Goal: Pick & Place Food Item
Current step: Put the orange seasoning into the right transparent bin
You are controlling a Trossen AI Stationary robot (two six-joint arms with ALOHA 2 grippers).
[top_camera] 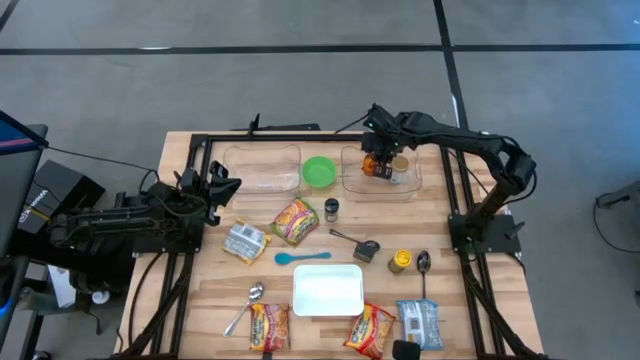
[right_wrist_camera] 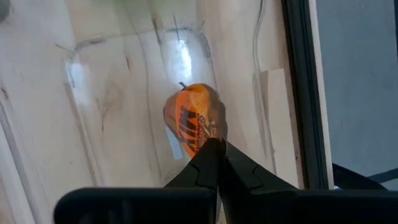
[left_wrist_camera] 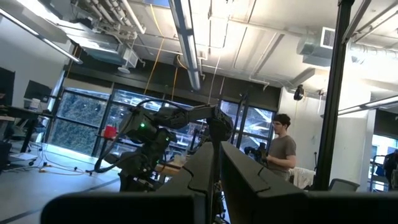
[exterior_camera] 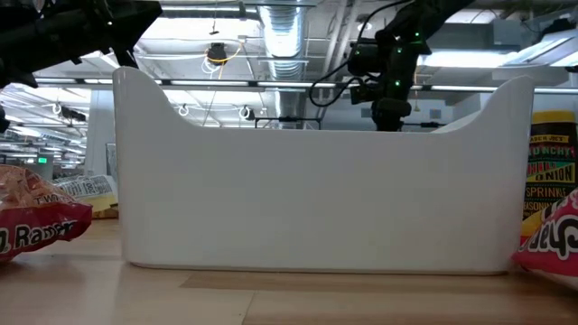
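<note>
Right jaws point(right_wrist_camera: 214, 152) clenched on orange snack packet point(right_wrist_camera: 194, 118), packet hanging just beyond fingertips, over clear tray point(right_wrist_camera: 87, 99). Pick done; release left. Left jaws point(left_wrist_camera: 217, 163) clenched, empty, waiting.

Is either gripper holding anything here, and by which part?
The right gripper pinches the orange packet by its edge over the clear container; the left gripper holds nothing.

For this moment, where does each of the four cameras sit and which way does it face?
High: overhead, straight down on table and both arms.
Low: table height, level, facing the white tray; arms above.
Left wrist: on the left gripper, facing the room, where a person stands.
Right wrist: on the right gripper, looking down at an orange packet.
Shared: orange packet, also in high view.
</note>
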